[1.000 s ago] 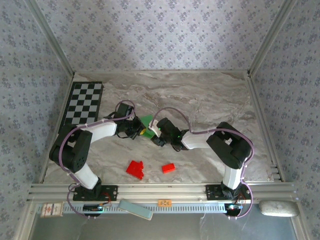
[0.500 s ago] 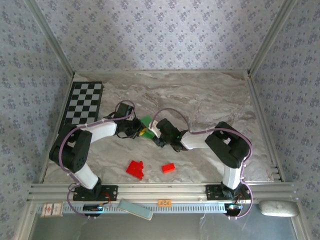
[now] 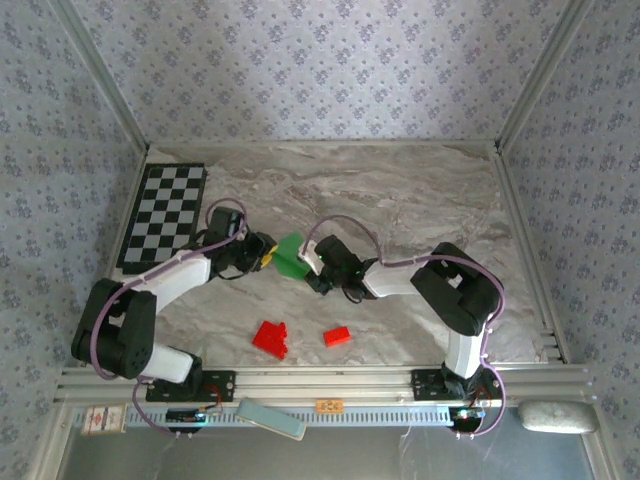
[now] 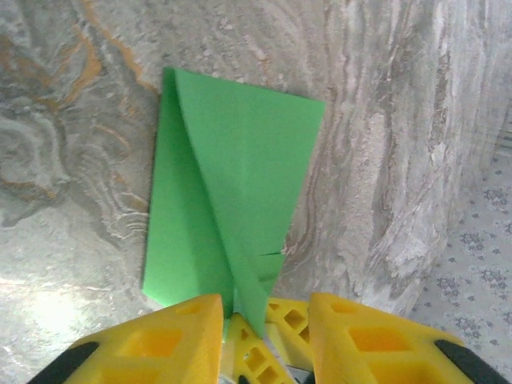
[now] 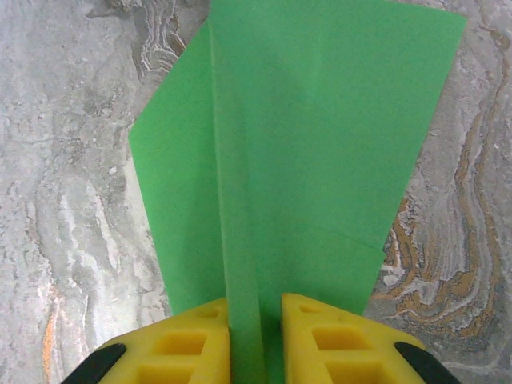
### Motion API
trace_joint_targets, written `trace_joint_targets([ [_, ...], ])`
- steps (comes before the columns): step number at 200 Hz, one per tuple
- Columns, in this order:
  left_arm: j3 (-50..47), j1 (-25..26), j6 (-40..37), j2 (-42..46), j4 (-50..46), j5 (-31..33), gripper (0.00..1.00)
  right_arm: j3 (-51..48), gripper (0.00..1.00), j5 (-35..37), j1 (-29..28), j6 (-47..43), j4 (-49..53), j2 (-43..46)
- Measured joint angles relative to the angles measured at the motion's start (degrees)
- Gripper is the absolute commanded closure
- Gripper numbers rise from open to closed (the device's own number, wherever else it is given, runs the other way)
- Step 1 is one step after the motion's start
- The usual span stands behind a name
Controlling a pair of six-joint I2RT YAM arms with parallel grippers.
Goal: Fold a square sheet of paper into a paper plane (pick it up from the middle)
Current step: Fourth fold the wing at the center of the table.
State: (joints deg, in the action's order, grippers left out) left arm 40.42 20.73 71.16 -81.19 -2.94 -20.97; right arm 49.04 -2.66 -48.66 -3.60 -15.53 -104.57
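The square sheet of paper (image 3: pixel 291 256) is bright green and folded into a creased, pointed shape at mid-table. In the left wrist view the paper (image 4: pixel 240 160) spreads out on the marble. Its narrow tip reaches into the gap of my left gripper (image 4: pixel 264 298), whose yellow jaws stand apart without pinching it. That left gripper (image 3: pixel 266 254) sits just left of the paper. My right gripper (image 3: pixel 308 262) is at the paper's right side. In the right wrist view its jaws (image 5: pixel 254 300) are closed narrowly on an upright crease of the paper (image 5: pixel 320 120).
Two red blocks (image 3: pixel 270 338) (image 3: pixel 337 337) lie toward the near edge, in front of the grippers. A black-and-white checkered board (image 3: pixel 165 215) lies at the far left. Metal frame rails border the marble table (image 3: pixel 420 190).
My left gripper has opened, letting go of the paper, and its arm has drawn back to the left. The right jaws have narrowed onto the crease. The paper stays with the right gripper.
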Motion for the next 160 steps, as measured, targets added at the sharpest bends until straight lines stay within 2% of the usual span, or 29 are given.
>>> trace_joint_targets([
  [44,-5.2,1.6,1.0,-0.2,5.5,-0.2,0.78,-0.9,0.79,-4.3,1.8,3.1,-1.6,0.0],
  [160,-5.4,5.9,1.6,-9.5,15.0,-1.8,0.87,-1.6,0.81,-13.7,5.5,8.9,-3.4,-0.7],
])
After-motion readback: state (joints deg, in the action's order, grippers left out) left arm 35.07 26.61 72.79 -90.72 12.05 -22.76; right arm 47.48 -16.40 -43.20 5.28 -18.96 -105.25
